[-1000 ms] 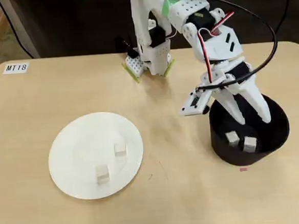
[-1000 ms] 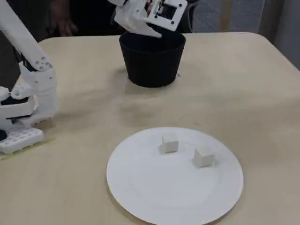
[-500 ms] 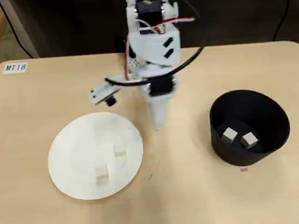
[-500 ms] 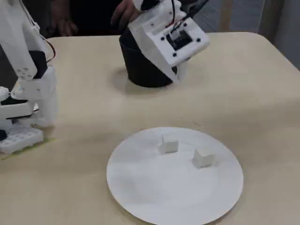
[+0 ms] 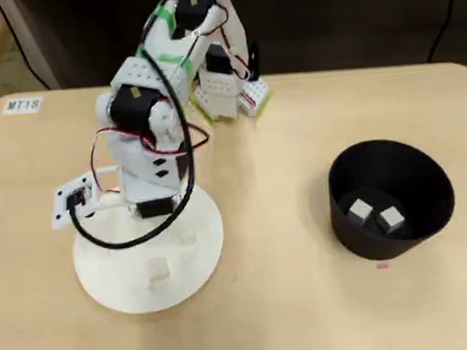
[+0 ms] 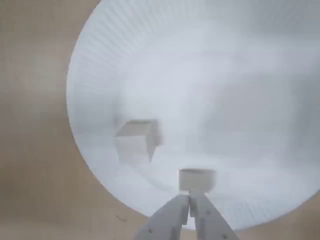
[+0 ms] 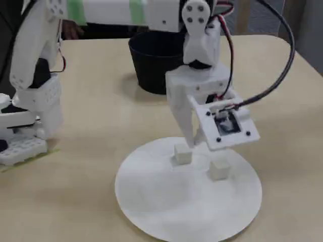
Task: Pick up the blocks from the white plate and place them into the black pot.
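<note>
The white plate [image 5: 112,271] lies at the left of the overhead view, with my arm reaching over it. Two blocks rest on it: one [image 7: 182,154] just below my fingertips, the other [image 7: 218,170] to its right in the fixed view. In the wrist view the nearer block [image 6: 196,179] sits right ahead of my gripper [image 6: 190,201] and the other block [image 6: 136,140] lies farther left. My gripper [image 7: 191,142] is shut and holds nothing. The black pot [image 5: 430,233] stands at the right and holds two blocks [image 5: 359,210] [image 5: 391,218].
The arm's base [image 5: 221,96] stands at the table's far edge in the overhead view. A label [image 5: 22,106] lies at the far left corner. A person's hand shows behind the pot [image 7: 156,65] in the fixed view.
My arm has swung from above the pot across the table to above the plate and lowered. The gripper went from open to shut. The blocks have not moved.
</note>
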Motion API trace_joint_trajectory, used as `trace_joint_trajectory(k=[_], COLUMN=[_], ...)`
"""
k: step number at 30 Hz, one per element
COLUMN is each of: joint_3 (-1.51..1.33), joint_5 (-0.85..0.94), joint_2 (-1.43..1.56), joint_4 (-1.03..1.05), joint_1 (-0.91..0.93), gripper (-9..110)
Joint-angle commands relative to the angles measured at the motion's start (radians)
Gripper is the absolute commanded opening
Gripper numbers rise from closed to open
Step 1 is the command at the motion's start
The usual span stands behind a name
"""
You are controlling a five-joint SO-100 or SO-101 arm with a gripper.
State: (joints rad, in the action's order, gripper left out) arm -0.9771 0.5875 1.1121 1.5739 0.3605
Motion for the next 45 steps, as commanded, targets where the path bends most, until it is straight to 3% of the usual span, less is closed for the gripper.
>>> trace_joint_trajectory(k=[1, 7, 10, 14, 22, 34, 45], joint_3=[0.202, 0.282, 0.281, 0.282, 0.272, 0.325, 0.394], joint_5=[0.011, 0.017, 0.037, 0.025, 0.026, 0.037, -0.006], joint_2=[-0.074, -0.146, -0.149, -0.163, -0.206, -0.284, -0.348], joint_4=[0.057, 0.078, 0.08, 0.08, 0.084, 0.083, 0.081], joint_1=[0.005, 0.005, 0.005, 0.014, 0.026, 0.006, -0.014], gripper=[-2, 0, 22, 34, 38, 34, 5])
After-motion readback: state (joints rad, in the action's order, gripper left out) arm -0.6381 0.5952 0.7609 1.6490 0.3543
